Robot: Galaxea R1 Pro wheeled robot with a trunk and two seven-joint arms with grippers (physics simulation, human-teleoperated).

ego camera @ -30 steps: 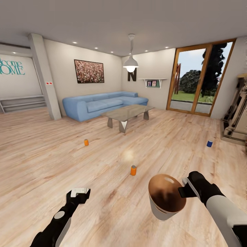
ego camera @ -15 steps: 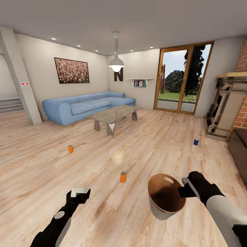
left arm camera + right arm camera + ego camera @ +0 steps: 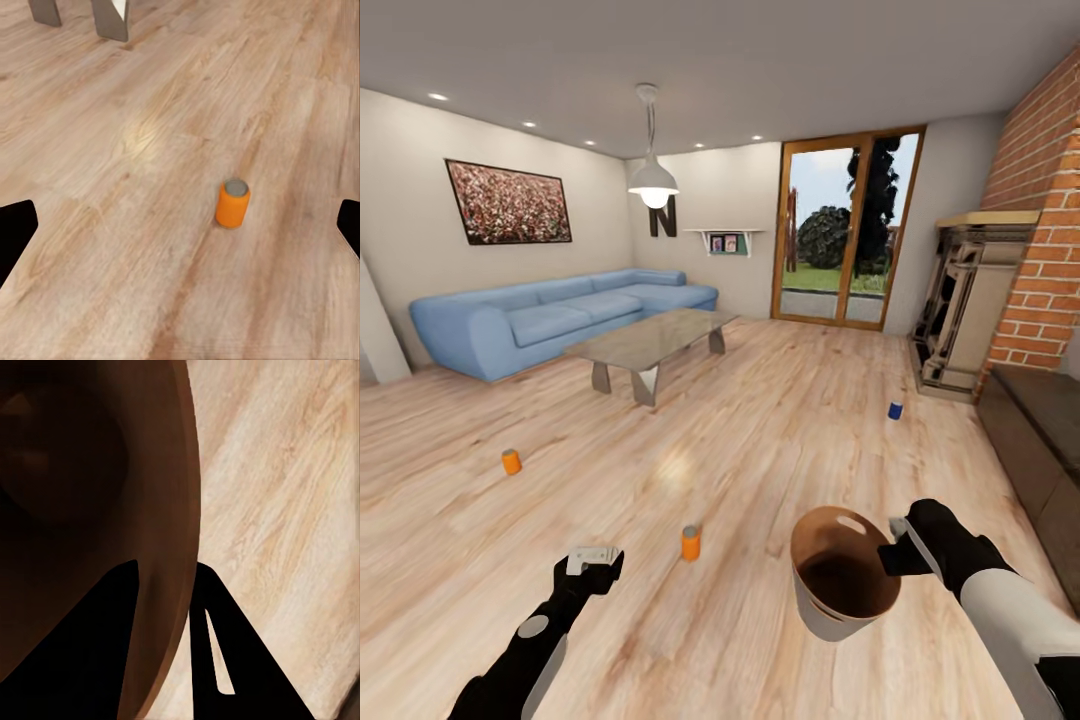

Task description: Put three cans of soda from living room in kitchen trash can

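Light wood floor (image 3: 780,420) carries three standing soda cans (image 3: 691,542), well apart.

Home living rm, blue sofa (image 3: 550,320), brick fireplace (image 3: 980,290), low table (image 3: 650,345)

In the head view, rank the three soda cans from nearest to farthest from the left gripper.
1. Orange can on the floor just ahead of the left gripper, slightly to its right.
2. Second orange can, farther ahead to the left.
3. Blue can, far right, near the brick fireplace.
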